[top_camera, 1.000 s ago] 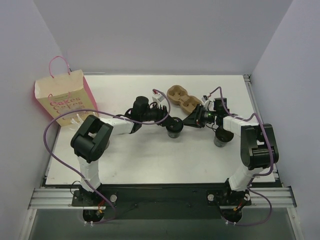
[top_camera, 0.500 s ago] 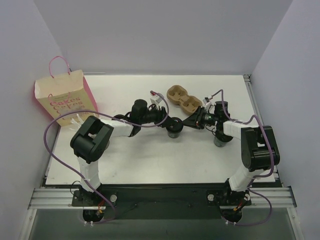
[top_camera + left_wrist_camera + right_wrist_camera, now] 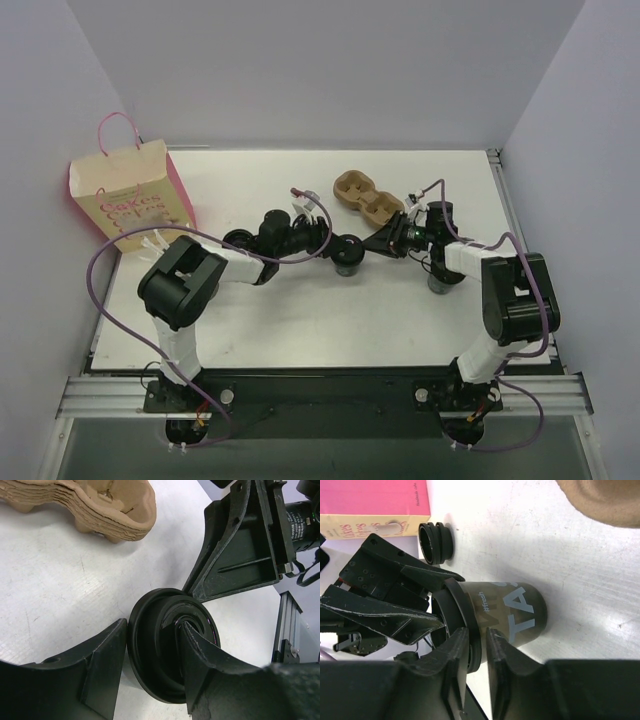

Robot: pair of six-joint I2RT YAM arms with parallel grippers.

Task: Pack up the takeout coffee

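The takeout coffee (image 3: 348, 264), a small greyish cup with a black lid, stands mid-table between both grippers. My left gripper (image 3: 338, 248) reaches it from the left. In the left wrist view my left gripper (image 3: 152, 630) pinches the black lid (image 3: 152, 665), one finger outside the rim and one in the lid's recess. My right gripper (image 3: 373, 247) comes from the right. In the right wrist view my right gripper (image 3: 476, 632) is closed over the lid's rim, above the lettered cup wall (image 3: 517, 612).
A paper bag (image 3: 130, 200) with pink sides and handles stands at the far left. A brown pulp cup carrier (image 3: 365, 197) lies behind the cup. Another cup (image 3: 440, 281) stands under my right arm. A black ribbed round thing (image 3: 436, 542) sits near the bag.
My left wrist has turned a little while its fingers stay at the cup. My right gripper has stayed at the cup's lid. The cup has barely shifted.
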